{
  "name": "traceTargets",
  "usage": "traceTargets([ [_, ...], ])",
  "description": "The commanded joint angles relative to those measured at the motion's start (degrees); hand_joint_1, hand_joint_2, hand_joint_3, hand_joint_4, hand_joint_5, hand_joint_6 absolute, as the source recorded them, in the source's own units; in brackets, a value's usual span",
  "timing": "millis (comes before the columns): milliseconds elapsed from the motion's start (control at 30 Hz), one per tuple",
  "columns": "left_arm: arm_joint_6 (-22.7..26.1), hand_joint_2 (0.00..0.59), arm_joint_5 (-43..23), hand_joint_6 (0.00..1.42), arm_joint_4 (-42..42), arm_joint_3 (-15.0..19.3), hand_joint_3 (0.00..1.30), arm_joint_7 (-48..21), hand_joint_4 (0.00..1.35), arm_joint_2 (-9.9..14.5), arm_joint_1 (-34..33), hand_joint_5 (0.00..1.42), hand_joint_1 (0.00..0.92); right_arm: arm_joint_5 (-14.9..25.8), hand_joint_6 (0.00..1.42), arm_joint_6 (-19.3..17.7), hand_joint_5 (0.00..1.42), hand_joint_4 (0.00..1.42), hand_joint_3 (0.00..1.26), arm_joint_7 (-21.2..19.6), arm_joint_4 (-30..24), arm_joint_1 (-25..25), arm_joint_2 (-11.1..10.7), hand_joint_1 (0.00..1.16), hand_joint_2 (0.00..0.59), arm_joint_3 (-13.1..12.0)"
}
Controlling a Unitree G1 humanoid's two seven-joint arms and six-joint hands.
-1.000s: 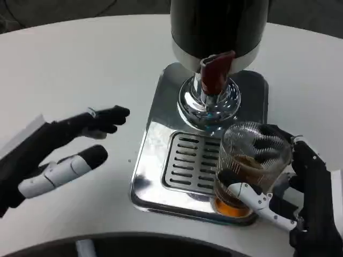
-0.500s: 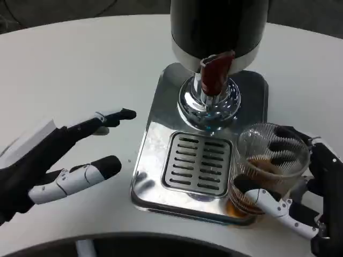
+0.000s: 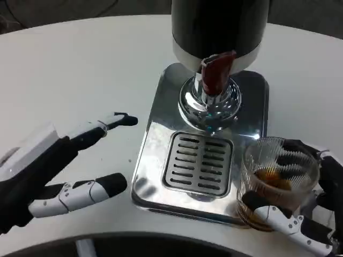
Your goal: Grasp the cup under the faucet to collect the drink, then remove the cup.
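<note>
right hand (image 3: 308, 214) holds ribbed glass cup (image 3: 277, 182) with brown drink at drip tray (image 3: 161, 128) right front corner. faucet (image 3: 214, 80) above grille. left hand (image 3: 48, 166), fingers (image 3: 102, 186) spread, over table (image 3: 80, 69).

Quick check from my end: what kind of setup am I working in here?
Probably a tabletop drink station, maybe a demo bench. A dark dispenser with a red-handled faucet stands on a steel drip tray on a white table, and the right hand holds a glass cup of brown drink.

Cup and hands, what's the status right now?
Right hand grips cup, brown drink inside, off the drip grate. Left hand open, empty. Nothing blocking.
</note>
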Motion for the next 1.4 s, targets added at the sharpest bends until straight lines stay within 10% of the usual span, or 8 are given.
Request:
traceTargets([
  [33, -0.1, 0.113, 1.8, 0.14, -2.7, 0.4, 0.15, 0.6, 0.03, 0.7, 2.2, 0.06, 0.000, 0.5, 1.31, -3.3, 1.28, 1.07, 0.91, 0.2, -2.3, 1.6, 0.6, 0.88, 0.155, 0.8],
  [1400, 2.8, 0.101, 13.0, 0.00, -20.6, 2.2, 0.00, 1.8, 0.00, -0.9, 16.3, 0.00, 0.000, 2.1, 1.33, -4.7, 1.31, 1.10, 0.93, 9.9, -12.3, 8.5, -3.5, 0.88, 0.162, 6.1],
])
